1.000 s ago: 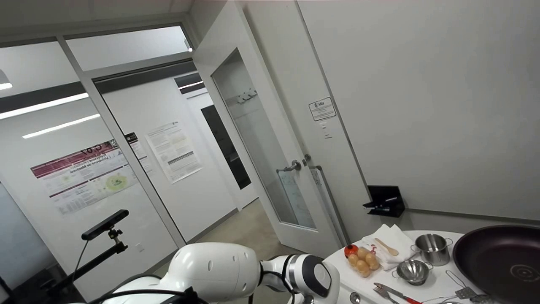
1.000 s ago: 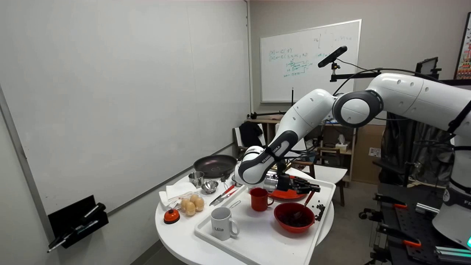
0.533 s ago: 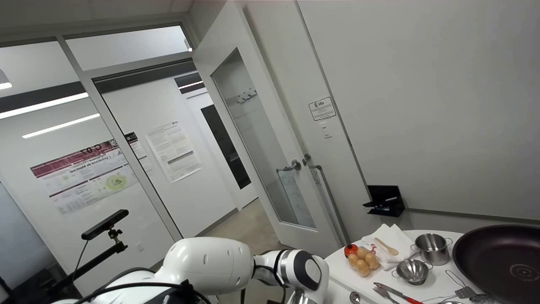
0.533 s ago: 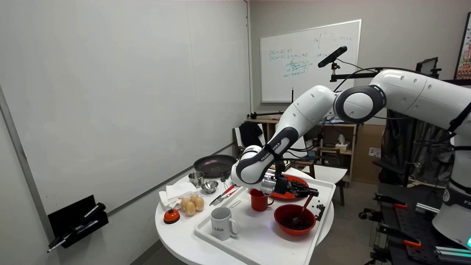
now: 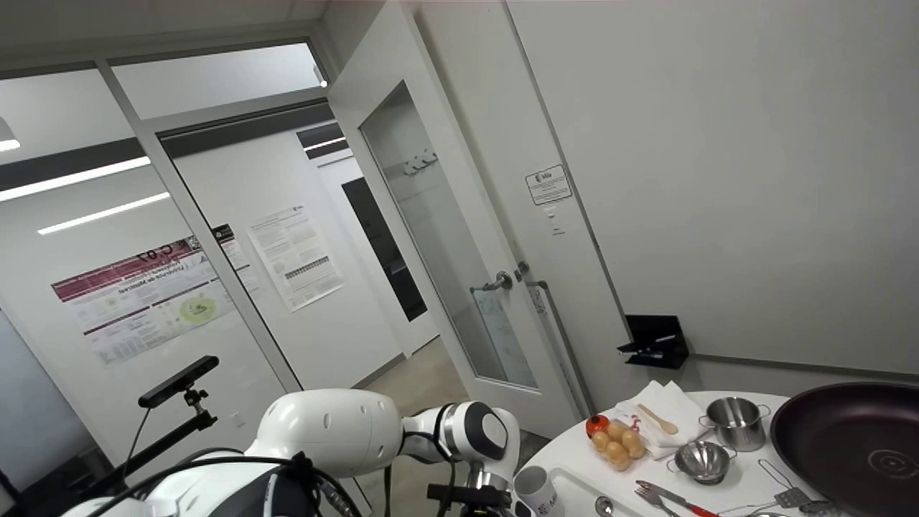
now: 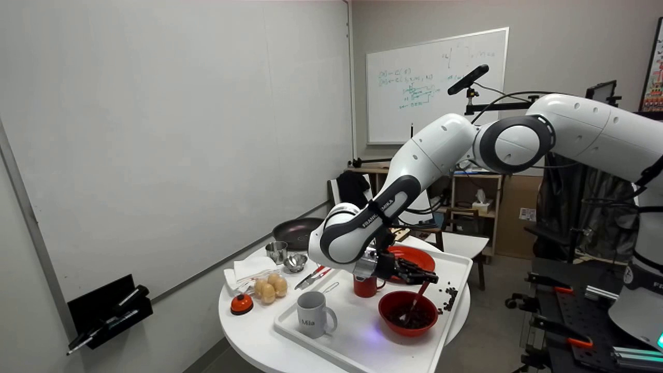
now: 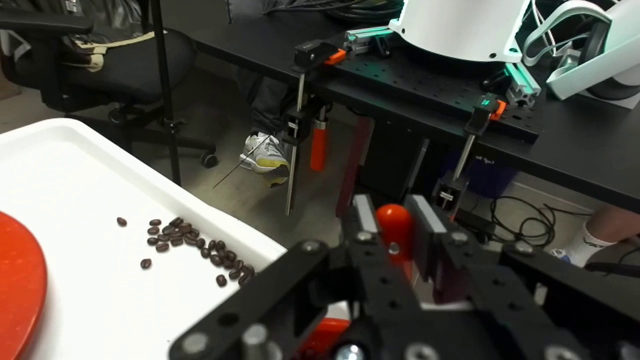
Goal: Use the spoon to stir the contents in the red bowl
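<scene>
While the black two-fingered tool clasps the red-handled spoon near the handle's top, the spoon's lower end sits in dark contents inside the round red bowl, handle inclined toward one o'clock in an exterior view. On the white rectangular tray, loose dark brown beans lie at two o'clock from the bowl, a red mug at ten.

Robotics lab: scribbled whiteboard, robot base, table clamps

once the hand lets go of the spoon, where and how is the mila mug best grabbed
Likely by the handle of the Mila mug, coming from the side of the red bowl: the mug stands upright and its loop juts that way.
</scene>
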{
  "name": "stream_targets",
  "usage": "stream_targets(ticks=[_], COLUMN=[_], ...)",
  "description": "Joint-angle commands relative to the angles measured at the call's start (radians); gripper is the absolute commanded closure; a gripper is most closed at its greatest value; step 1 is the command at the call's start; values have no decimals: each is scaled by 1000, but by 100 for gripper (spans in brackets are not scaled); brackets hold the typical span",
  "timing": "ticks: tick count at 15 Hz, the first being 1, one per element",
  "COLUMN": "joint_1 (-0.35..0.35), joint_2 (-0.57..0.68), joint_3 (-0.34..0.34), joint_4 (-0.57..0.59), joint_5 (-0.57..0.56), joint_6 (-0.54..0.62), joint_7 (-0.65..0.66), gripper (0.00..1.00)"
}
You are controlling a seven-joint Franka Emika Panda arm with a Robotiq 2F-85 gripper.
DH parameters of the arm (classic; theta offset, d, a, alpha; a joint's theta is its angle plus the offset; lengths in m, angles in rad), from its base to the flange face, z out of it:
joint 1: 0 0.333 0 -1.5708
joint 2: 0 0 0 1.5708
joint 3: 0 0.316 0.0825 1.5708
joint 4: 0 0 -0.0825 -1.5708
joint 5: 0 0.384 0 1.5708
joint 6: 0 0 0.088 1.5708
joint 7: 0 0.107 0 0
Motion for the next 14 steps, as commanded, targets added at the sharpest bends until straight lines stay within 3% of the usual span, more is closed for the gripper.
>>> stream_targets(ticks=[1, 7, 14], joint_1=[-1, -50, -116], joint_2=[-23, -39, -96], joint_3=[-14, -43, -10], joint_4=[-19, -57, -120], joint_5=[-4, 20, 43], joint_6=[19, 59, 166], joint_7=[-14, 13, 3], gripper=[91, 91, 91])
